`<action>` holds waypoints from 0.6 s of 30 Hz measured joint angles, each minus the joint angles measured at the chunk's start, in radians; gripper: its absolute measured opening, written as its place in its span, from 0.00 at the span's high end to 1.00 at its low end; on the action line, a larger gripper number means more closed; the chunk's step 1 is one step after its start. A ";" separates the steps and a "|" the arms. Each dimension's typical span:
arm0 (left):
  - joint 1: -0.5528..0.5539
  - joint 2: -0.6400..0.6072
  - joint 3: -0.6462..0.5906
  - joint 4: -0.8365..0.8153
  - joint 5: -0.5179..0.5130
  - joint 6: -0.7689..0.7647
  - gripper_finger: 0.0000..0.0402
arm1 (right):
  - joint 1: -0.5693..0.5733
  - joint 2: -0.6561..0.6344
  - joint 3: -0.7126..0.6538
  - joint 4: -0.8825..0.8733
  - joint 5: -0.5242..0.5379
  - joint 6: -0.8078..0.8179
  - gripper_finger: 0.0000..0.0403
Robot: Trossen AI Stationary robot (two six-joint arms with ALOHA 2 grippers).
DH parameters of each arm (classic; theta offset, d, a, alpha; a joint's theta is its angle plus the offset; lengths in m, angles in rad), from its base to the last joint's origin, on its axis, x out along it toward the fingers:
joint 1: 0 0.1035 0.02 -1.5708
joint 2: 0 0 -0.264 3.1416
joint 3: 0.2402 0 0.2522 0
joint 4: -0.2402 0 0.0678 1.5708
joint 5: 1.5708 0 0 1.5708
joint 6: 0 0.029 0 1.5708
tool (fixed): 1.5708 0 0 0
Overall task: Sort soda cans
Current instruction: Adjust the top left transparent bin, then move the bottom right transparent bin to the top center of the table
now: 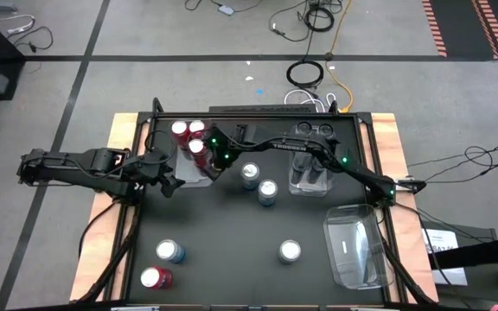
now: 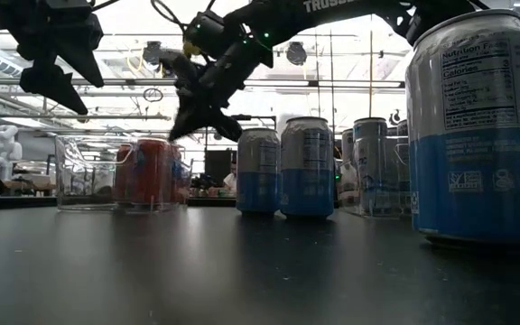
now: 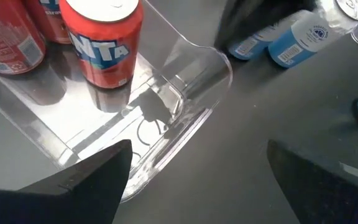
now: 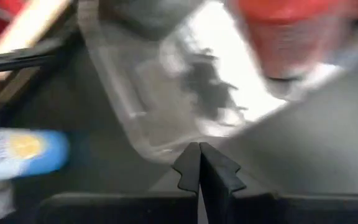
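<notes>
over the far left part of the black desk (image 1: 232, 233), the right tool (image 1: 212, 169) is hovering just beside the near end of a clear rectangular plastic tray (image 1: 199, 175), with its two dark fingers (image 4: 199, 167) pressed together and gripping nothing. three red cylindrical soda cans with silvery round tops (image 1: 190, 136) are standing inside that tray at its far end. the left tool (image 1: 168, 180) is hanging just left of the same tray, its fingers (image 3: 95, 177) spread wide and holding nothing; in its wrist view a red can (image 3: 103, 38) is sitting upright in the tray near the bare end.

two blue-and-silver soda cans (image 1: 259, 183) are standing close together at the middle of the desk, right of the right tool. dark grey cans (image 1: 308, 171) are sitting in a second clear tray (image 1: 309, 186) further right. a third clear tray (image 1: 357, 246) is lying at the near right with no cans in it. along the near edge, a blue-and-silver can (image 1: 170, 251) is standing just beyond a fourth red can (image 1: 156, 278) at the left, and another blue-and-silver can (image 1: 290, 251) is standing well apart to their right, looming large in the low view (image 2: 477, 126).
</notes>
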 joint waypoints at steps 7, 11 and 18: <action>0.000 0.000 0.000 0.000 0.002 0.007 0.05 | -0.001 -0.001 0.000 -0.013 -0.029 0.015 1.00; 0.000 0.000 0.000 0.000 0.001 0.009 0.05 | -0.007 -0.038 0.000 -0.070 -0.020 0.003 1.00; 0.000 0.000 0.000 0.003 -0.003 0.027 0.05 | 0.000 -0.236 0.000 -0.371 0.168 0.031 1.00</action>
